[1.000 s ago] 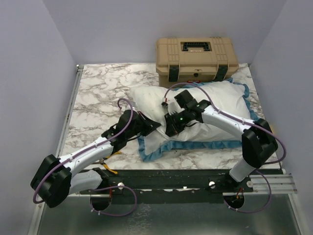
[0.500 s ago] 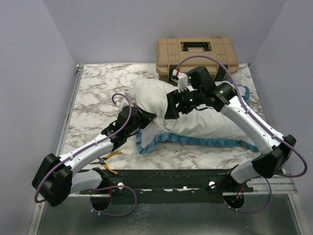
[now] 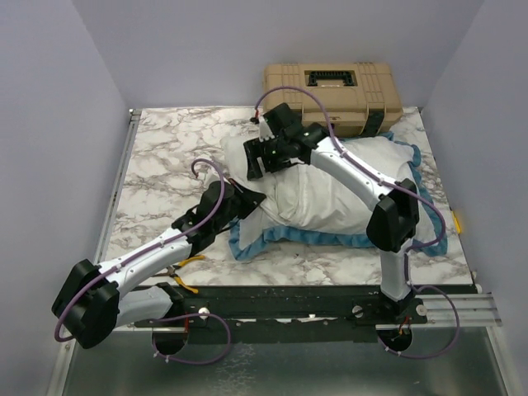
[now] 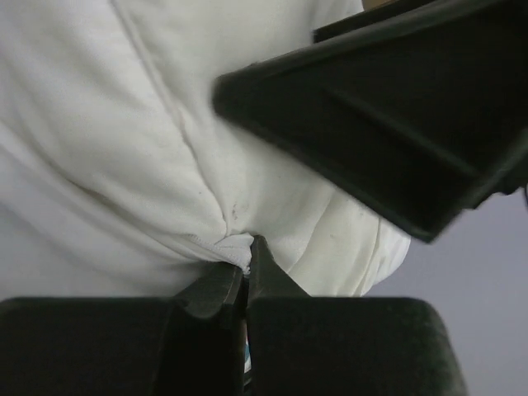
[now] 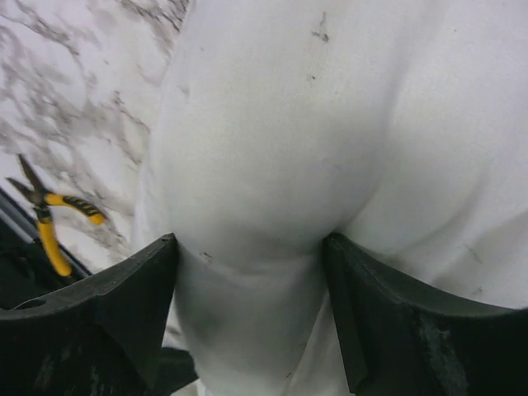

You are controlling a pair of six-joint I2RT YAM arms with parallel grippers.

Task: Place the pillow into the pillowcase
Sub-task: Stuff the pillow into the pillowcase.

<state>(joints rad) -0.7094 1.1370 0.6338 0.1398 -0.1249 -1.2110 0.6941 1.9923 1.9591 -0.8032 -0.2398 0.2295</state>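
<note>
The white pillow [image 3: 330, 186] lies plump across the middle of the table on the pillowcase [image 3: 247, 245], whose blue frilled edging shows along the front and right. My left gripper [image 3: 254, 204] is at the pillow's front left corner. In the left wrist view that gripper [image 4: 245, 247] is shut on a stitched white hem of the pillowcase [image 4: 216, 242]. My right gripper [image 3: 252, 162] sits at the pillow's far left end. In the right wrist view it [image 5: 252, 252] stands open, one finger on each side of a bulge of the pillow [image 5: 280, 124].
A tan hard case [image 3: 330, 99] stands at the back edge, just behind the pillow. Yellow-handled pliers [image 3: 183, 272] lie near the table's front left, also in the right wrist view as pliers [image 5: 49, 223]. Marble tabletop [image 3: 165, 157] stretches to the left.
The right gripper has opened and swung from the pillow's front middle up to its far left end. The left gripper has stayed shut on the hem.
</note>
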